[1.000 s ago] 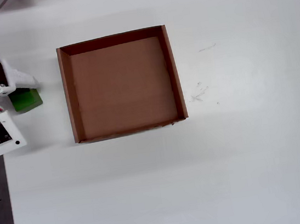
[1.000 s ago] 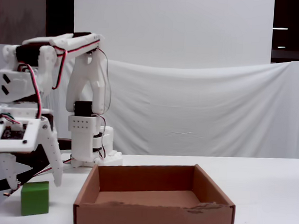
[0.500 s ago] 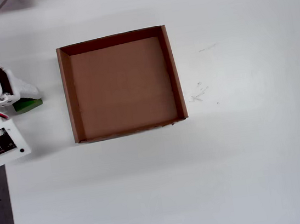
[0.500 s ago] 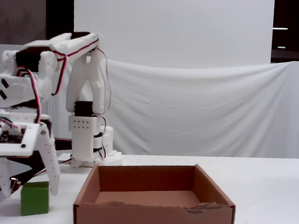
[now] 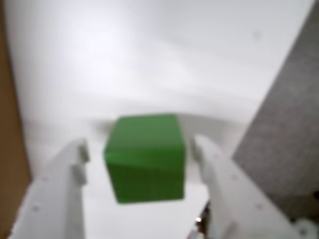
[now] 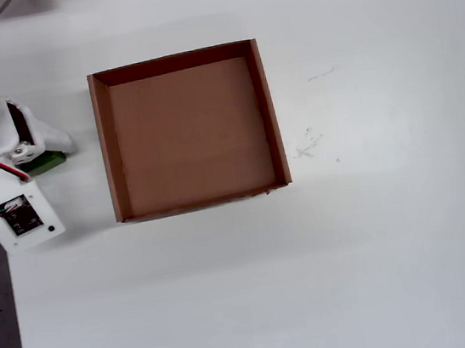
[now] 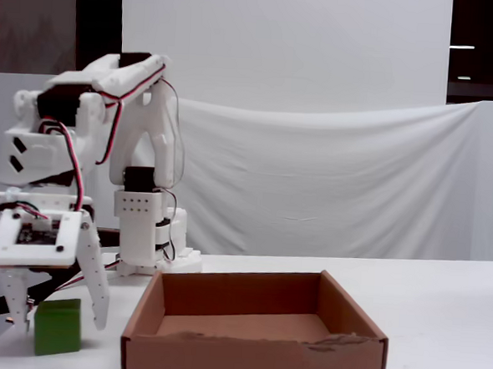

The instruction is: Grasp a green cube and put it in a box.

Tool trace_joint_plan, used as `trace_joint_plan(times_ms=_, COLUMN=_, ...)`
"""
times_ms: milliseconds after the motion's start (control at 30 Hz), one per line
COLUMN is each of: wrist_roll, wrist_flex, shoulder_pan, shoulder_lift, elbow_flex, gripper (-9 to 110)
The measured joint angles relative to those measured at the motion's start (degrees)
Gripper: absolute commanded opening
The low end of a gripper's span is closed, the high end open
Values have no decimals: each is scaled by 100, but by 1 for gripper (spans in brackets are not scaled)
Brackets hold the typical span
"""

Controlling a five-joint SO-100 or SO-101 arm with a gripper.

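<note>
In the wrist view my pincer [image 5: 142, 164] stands open astride the green cube [image 5: 145, 157] on the counter [image 5: 149, 55]. Overhead, the cube lies left of the box [image 6: 106, 148]. Next, I judge: close, lift, carry over.

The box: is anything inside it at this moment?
The box holds nothing: the overhead view shows its whole floor bare. The green cube sits on the table outside it, between the open gripper's fingers; the gripper hides most of the cube from overhead.

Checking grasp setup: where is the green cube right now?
In the wrist view the green cube sits on the white table between the gripper's open jaws; overhead, it is left of the box.
</note>
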Motion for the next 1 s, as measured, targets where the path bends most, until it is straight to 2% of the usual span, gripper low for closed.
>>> trace_joint_plan(times_ms=400, wrist_roll=-26, wrist_flex=-44, shoulder_pan=-53, shoulder_lift=9, elbow_flex=308, gripper=16)
trace_joint_plan(times_ms=1000, wrist_roll=-26, wrist_flex=-9, shoulder_pan=-53, shoulder_lift=352, elbow_flex=369, gripper=11)
